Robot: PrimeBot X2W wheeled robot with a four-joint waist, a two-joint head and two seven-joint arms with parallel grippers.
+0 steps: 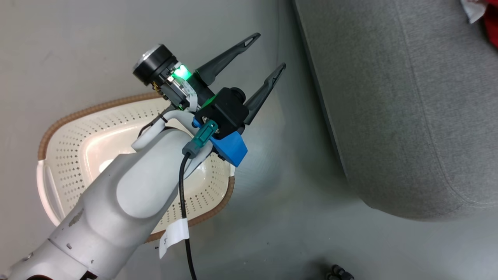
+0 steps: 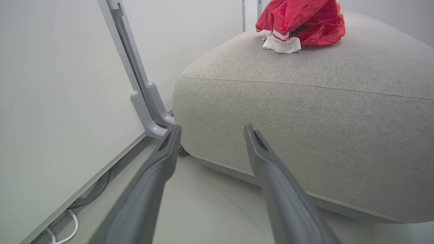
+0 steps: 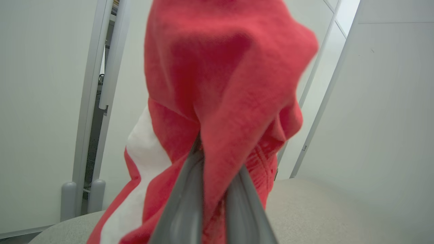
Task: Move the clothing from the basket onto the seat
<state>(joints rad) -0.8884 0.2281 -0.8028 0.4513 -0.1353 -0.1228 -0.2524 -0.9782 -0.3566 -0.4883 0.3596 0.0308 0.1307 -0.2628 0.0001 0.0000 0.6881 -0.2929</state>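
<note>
The right hand is clamping a bunched fold of soft, light clothing, which is draping limply over the seat where a second garment is lying; gathered folds are likely offering the surest hold. The left hand is gaping open near the basket.

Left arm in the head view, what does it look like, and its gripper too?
The left arm is a smooth, rounded pale grey shell. A black cable with a white tag runs along it to a teal connector. The wrist carries a blue block, a black housing with a green light and a round black cylinder. The left gripper has two long, dark, tapering fingers.
</note>
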